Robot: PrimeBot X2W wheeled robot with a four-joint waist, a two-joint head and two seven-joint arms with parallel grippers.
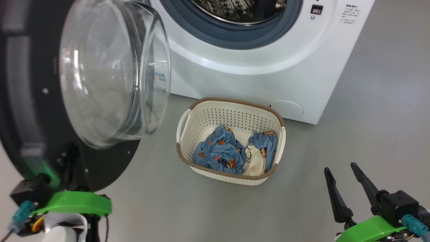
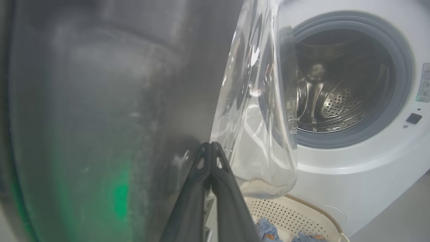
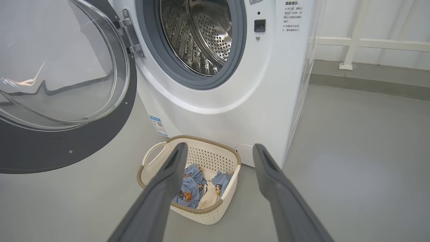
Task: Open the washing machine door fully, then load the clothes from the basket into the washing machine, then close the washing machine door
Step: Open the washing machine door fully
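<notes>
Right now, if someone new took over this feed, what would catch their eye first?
The washing machine door, swung open at the head view's left, its clear glass bowl bulging, with the shut left gripper close against its dark face. Next, the cream basket on the floor before the white washing machine, holding crumpled light-blue clothes. The open right gripper hovers empty at lower right.

Clothes (image 1: 220, 153) in basket (image 1: 235, 116) before washing machine (image 1: 268, 74)

The clothes (image 1: 220, 153) are light blue with orange figures, the basket (image 1: 231, 116) cream
</notes>
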